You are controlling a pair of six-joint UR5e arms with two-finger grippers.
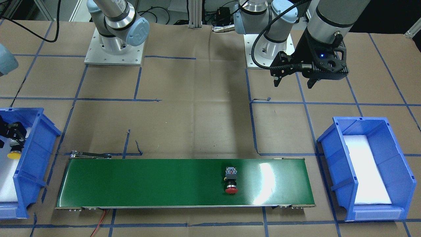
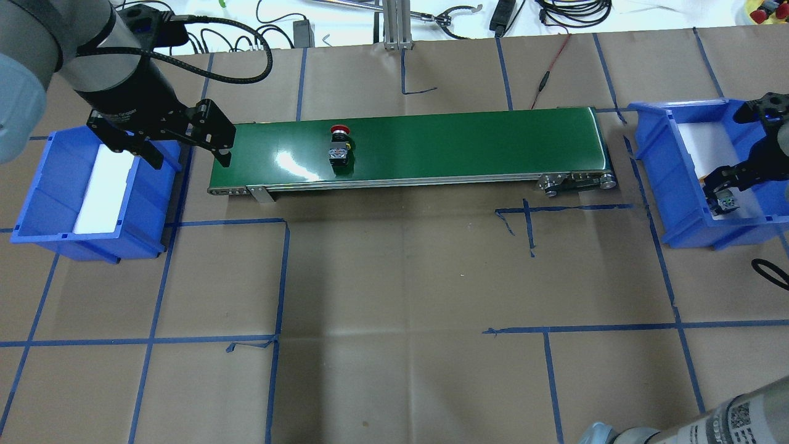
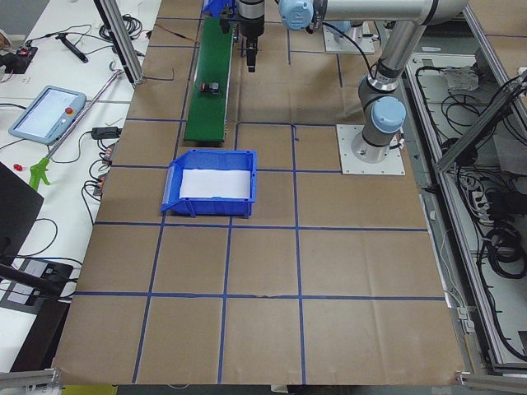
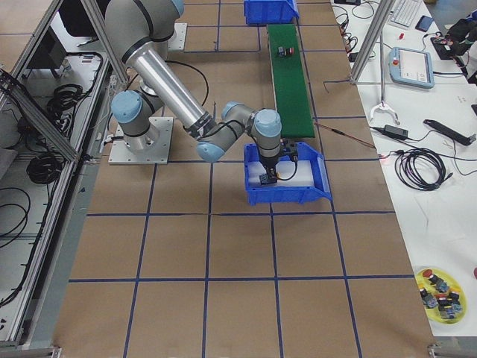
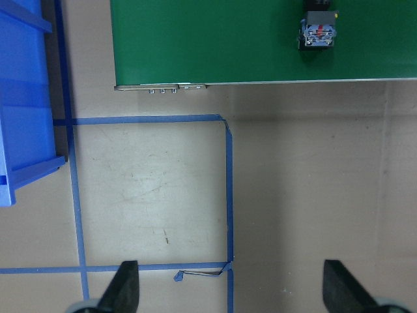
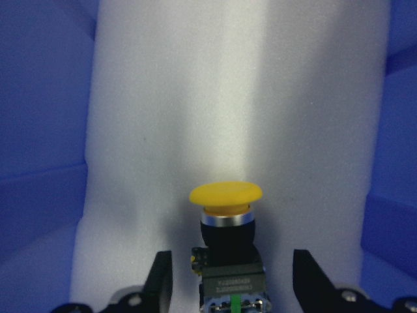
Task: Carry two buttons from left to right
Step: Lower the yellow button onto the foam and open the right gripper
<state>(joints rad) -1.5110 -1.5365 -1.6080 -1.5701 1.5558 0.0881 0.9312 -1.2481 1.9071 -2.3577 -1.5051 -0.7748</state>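
Observation:
The red button [image 1: 231, 181] lies on its side on the green conveyor belt [image 1: 148, 184], left of the belt's middle in the overhead view [image 2: 339, 148]. My left gripper [image 2: 188, 161] hangs open and holds nothing, high over the bare table on the arms' side of the belt; its wrist view shows the red button [image 5: 318, 32] far ahead. The yellow button [image 6: 226, 195] lies on white foam inside the right blue bin [image 2: 666, 160]. My right gripper [image 6: 231, 280] is low in that bin, open, its fingers [image 6: 159, 277] straddling the button's black body with gaps on both sides.
The left bin holds only a white foam pad [image 2: 105, 191]. Cables [image 2: 555, 12] and an aluminium post [image 2: 394, 24] line the table's far edge. A yellow dish of spare buttons [image 4: 440, 294] sits on a side bench.

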